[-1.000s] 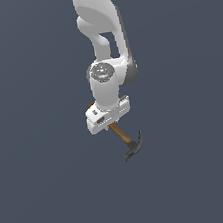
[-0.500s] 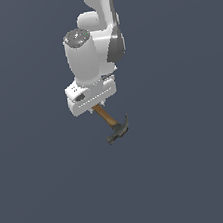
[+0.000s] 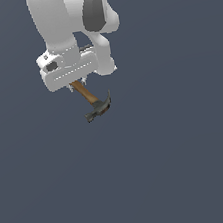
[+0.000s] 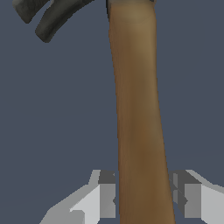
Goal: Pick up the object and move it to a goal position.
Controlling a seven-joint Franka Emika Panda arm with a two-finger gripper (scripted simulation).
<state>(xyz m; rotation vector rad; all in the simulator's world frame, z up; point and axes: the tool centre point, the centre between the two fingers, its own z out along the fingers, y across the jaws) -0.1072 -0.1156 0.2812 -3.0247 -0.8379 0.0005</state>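
The object, a small claw hammer [image 3: 93, 103] with a brown wooden handle and a dark grey metal head, hangs below my gripper [image 3: 75, 84] in the exterior view, head lowest and tilted toward the exterior view's right. My gripper is shut on the handle's upper end. The wrist view shows the handle [image 4: 139, 118] running between my two fingertips [image 4: 107, 199], which press on its sides, with the claw of the head [image 4: 50, 15] at its far end. The hammer is lifted off the grey floor.
The white arm [image 3: 70, 23] rises above the gripper toward the upper part of the exterior view. A plain dark grey surface [image 3: 182, 163] fills everything around.
The arm has carried the hammer up and toward the exterior view's left, and it now looks larger and closer to the camera. The grip on the handle is unchanged.
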